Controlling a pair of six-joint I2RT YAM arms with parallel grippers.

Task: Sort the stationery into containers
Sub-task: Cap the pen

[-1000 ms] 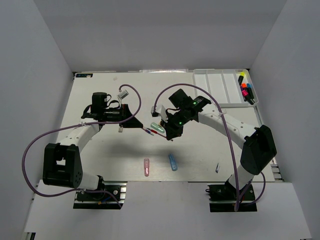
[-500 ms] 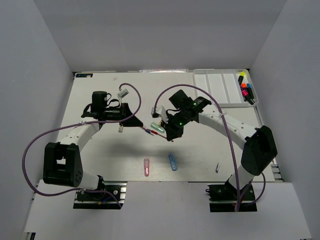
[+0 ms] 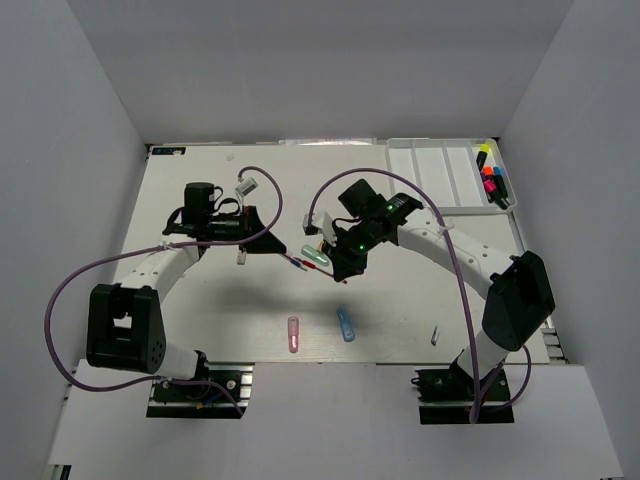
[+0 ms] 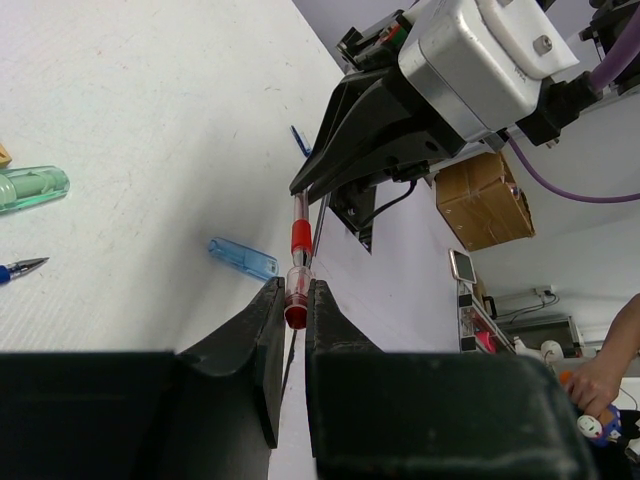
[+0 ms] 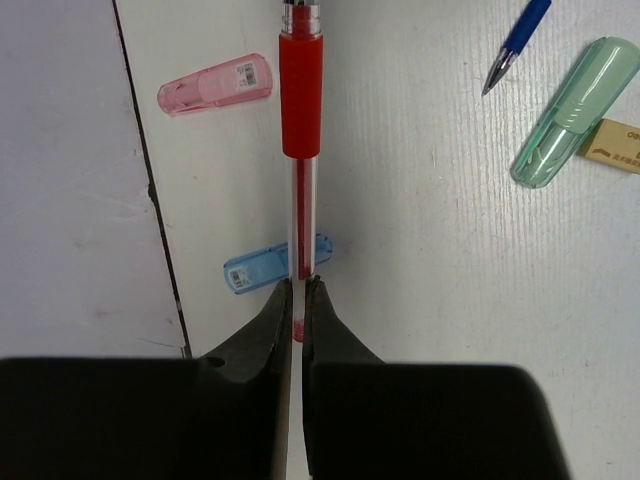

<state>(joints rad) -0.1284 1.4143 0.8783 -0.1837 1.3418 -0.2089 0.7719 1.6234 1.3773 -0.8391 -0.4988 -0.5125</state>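
Note:
A red pen (image 3: 297,264) hangs level above the table between both grippers. My left gripper (image 4: 296,312) is shut on its tip end, past the red grip (image 4: 298,238). My right gripper (image 5: 297,300) is shut on the clear back end of the red pen (image 5: 300,95). Below lie a blue capsule (image 5: 260,268), a pink capsule (image 5: 215,85), a green capsule (image 5: 575,110), a blue pen (image 5: 520,35) and a tan bit (image 5: 620,145). The white tray (image 3: 430,170) at the back right holds several highlighters (image 3: 490,180) in its right compartment.
The pink capsule (image 3: 293,333) and the blue capsule (image 3: 346,324) lie near the table's front edge. A small bluish piece (image 3: 435,336) sits at the front right. The green capsule (image 3: 315,255) lies just behind the held pen. Grey walls enclose the table.

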